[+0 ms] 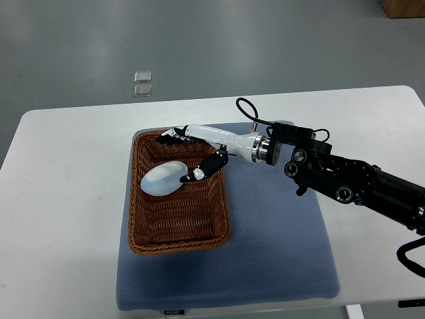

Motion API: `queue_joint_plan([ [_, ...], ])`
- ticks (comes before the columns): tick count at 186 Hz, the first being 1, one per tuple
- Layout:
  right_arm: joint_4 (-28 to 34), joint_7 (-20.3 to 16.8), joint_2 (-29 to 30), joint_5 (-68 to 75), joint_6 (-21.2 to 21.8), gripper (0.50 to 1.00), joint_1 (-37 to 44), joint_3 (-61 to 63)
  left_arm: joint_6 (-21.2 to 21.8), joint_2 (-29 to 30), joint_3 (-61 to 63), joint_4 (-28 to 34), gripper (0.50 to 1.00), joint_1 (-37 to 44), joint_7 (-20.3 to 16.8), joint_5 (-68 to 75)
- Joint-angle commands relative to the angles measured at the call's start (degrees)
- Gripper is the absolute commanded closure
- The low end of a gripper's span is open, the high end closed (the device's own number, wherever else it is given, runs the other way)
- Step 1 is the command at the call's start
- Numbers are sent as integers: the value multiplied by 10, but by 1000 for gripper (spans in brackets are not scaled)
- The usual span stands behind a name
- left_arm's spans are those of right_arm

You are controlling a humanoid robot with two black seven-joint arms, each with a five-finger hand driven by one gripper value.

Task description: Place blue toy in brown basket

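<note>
**One arm at work: blue toy inside basket, release pending**

One white bench (66, 199) carries everything, with a blue mat (279, 252) laid across its middle. On the mat sits the brown basket (143, 229), its far wall directly under the fingers (174, 137). Only the right arm (358, 186) is in view, entering from the right edge and reaching over the basket's right rim; no left arm shows.

The right hand (192, 153) is extended above the basket. Its long fingers lie stretched out and close together along the far wall, while the thumb (209, 167) angles down and toward the camera. The blue toy (164, 179), pale and oval, lies on the basket floor just below the fingers, with the thumb tip touching or nearly touching its right end. Whether the thumb grips or merely rests against it cannot be told.

Judgement: the toy appears delivered, and the step in hand is release and withdrawal. To do it well, the thumb should part cleanly from the toy before the hand lifts, then rise straight up clear of the rim to avoid dragging the toy or tipping the basket.

Orientation: the toy's long axis runs from the thumb tip down and leftward, away from the palm, its broader end farthest from the fingers.
</note>
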Motion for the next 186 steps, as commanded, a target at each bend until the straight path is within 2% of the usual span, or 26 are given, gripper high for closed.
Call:
queue_joint_plan([
  [1, 0, -1, -19, 45, 8, 615, 0, 0, 0, 0, 0, -1, 500, 0, 0, 0],
  [5, 0, -2, -22, 57, 9, 597, 0, 0, 1, 0, 0, 0, 500, 0, 0, 0],
  [21, 0, -12, -36, 113, 9, 593, 1, 1, 1, 0, 0, 0, 500, 0, 0, 0],
  [59, -5, -74, -68, 272, 27, 589, 0, 56, 0, 0, 0, 0, 500, 0, 0, 0],
  [83, -36, -110, -68, 358, 29, 589, -14, 87, 0, 0, 0, 0, 500, 0, 0, 0],
  [107, -91, -173, -61, 483, 26, 589, -23, 91, 0, 0, 0, 0, 500, 0, 0, 0],
  [139, -123, -181, -61, 613, 28, 589, -37, 91, 0, 0, 0, 0, 500, 0, 0, 0],
  [186, -125, -170, -58, 628, 28, 587, -46, 91, 0, 0, 0, 0, 500, 0, 0, 0],
])
